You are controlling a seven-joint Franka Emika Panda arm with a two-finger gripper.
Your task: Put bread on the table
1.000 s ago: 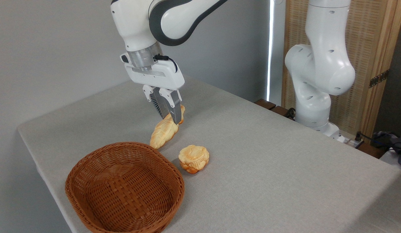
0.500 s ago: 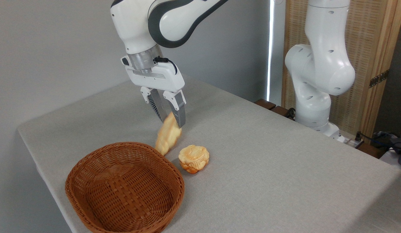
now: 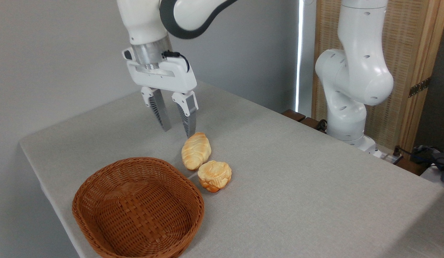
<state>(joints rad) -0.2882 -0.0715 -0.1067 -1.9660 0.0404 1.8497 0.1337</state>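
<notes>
The bread (image 3: 195,151), a pale-golden braided loaf, lies on the grey table (image 3: 297,172) just behind a small round bun (image 3: 215,175), touching or nearly touching it. My gripper (image 3: 178,130) hangs above and a little to the left of the loaf, open, with nothing between its fingers. Its right fingertip ends just above the loaf's far end.
A brown wicker basket (image 3: 137,208), with nothing in it, stands at the table's front left, close to the loaf and bun. The arm's white base (image 3: 351,89) rises at the table's far right edge. A wooden screen (image 3: 412,64) stands behind it.
The gripper let go of the bread, opened, and rose up and to the left. The loaf dropped from hanging in the fingers to lying on the table by the bun.
</notes>
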